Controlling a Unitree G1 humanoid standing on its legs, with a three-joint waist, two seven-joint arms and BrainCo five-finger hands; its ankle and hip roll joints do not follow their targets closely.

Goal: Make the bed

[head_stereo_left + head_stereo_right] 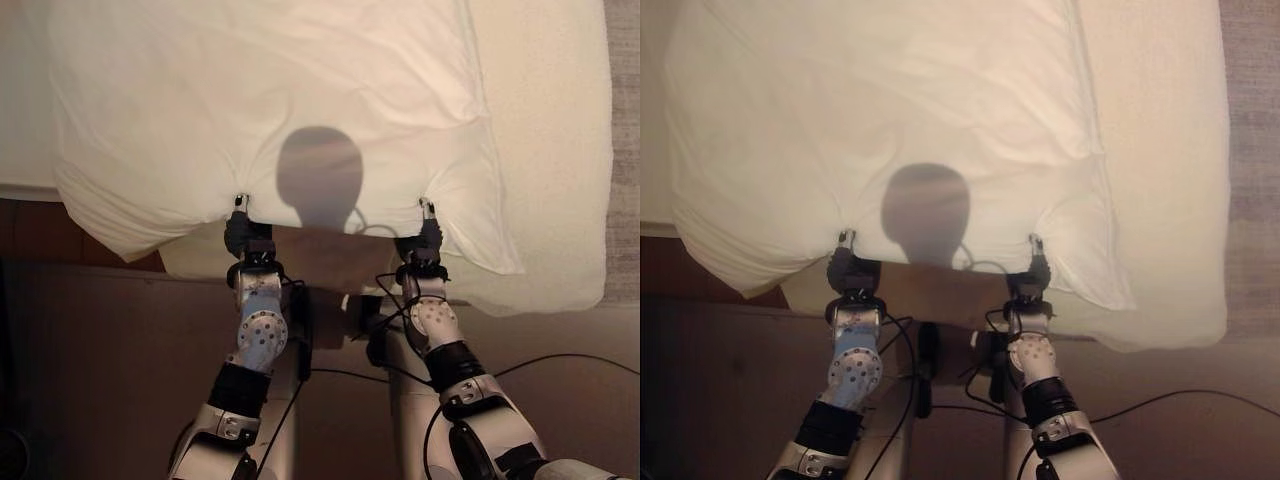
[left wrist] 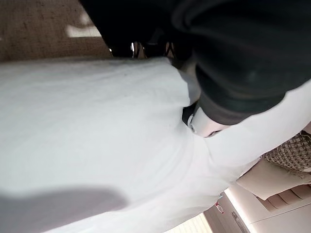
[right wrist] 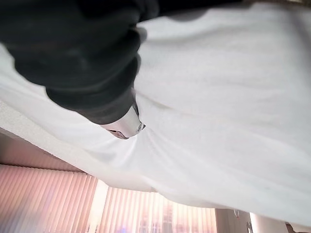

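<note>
A big white duvet lies across the cream bed sheet, its near edge hanging past the bed's front side. My left hand grips that near edge left of the middle, and my right hand grips it further right. The cloth puckers where each hand pinches it. In the left wrist view the dark hand cover presses into the white cloth, with the fingers buried in the fold. The right wrist view shows my right hand dug into the cloth in the same manner.
The bed's dark wooden side runs along the left, above a brown floor. A strip of grey carpet borders the bed on the right. Window blinds show beneath the lifted duvet.
</note>
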